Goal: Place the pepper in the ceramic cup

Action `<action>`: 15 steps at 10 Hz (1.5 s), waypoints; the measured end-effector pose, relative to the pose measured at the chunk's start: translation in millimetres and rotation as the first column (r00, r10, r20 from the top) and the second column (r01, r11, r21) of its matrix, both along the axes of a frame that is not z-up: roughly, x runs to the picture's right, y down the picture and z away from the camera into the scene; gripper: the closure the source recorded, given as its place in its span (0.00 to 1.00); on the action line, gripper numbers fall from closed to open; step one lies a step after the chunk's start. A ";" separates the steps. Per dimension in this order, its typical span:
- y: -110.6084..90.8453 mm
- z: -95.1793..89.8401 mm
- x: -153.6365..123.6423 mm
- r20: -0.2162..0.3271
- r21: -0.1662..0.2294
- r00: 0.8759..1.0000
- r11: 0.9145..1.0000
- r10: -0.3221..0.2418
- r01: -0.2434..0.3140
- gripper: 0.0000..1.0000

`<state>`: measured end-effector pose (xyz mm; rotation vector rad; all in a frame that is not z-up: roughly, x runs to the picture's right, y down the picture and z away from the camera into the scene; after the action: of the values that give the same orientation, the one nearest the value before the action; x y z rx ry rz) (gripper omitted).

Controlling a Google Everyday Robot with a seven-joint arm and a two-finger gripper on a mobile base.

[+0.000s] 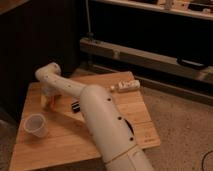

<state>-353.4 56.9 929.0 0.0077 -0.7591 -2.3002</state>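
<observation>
The ceramic cup [36,125] is small, pale and handleless. It stands upright near the front left of the wooden table [60,142]. My white arm reaches from the lower right across the table to the back left. My gripper [47,99] hangs from the wrist there, low over the table, behind and slightly right of the cup and clearly apart from it. A pale orange-tan patch shows at the gripper, but I cannot make out the pepper as a separate thing.
A flat black bar [76,106] lies on the table just right of the gripper, against my arm. A white bottle [125,86] lies on its side at the table's back right edge. A dark wall and a metal rail stand behind the table, and speckled floor lies to the right.
</observation>
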 end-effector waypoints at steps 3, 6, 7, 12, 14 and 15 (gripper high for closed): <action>-35.9 -66.9 -9.2 -0.030 0.167 0.999 0.985 -0.031 0.035 0.20; -45.2 -81.4 -8.8 -0.040 0.191 0.999 0.981 -0.035 0.042 0.20; -45.3 -81.7 -9.3 -0.039 0.191 0.999 0.981 -0.034 0.041 0.20; -44.0 -78.2 -11.8 -0.035 0.169 0.999 0.985 -0.030 0.035 0.20; -35.4 -58.8 -15.9 -0.013 0.108 0.999 0.994 -0.030 0.031 0.20; -25.4 -43.6 -18.6 -0.007 0.073 1.000 0.997 -0.029 0.030 0.20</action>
<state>-372.0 31.5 885.4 0.0234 -0.6767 -2.3539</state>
